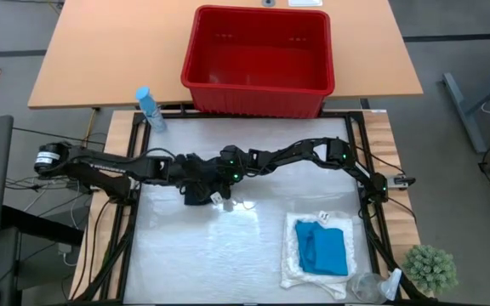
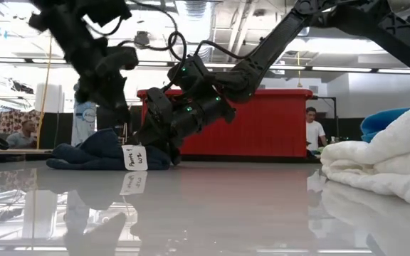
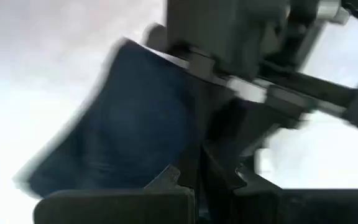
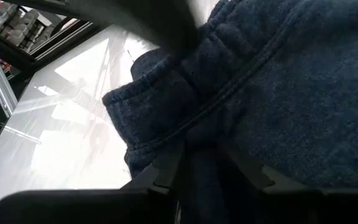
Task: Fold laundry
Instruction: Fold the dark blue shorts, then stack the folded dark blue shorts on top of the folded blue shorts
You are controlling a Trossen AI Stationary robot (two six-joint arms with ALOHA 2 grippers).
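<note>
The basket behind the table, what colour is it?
Red; the basket shows best in the high view.

My desk (image 1: 202,255) is glossy white and smooth, mirroring the arms. The navy garment (image 4: 303,93) is thick, matt fleece cloth with a stitched hem and a white paper-like tag (image 2: 134,158). The cream cloth (image 2: 383,167) looks soft and nubbly, the blue garment (image 1: 326,249) smooth and matt. The basket (image 1: 258,59) is shiny red ribbed plastic. Behind it the wooden tabletop (image 1: 109,51) is matt.
</note>
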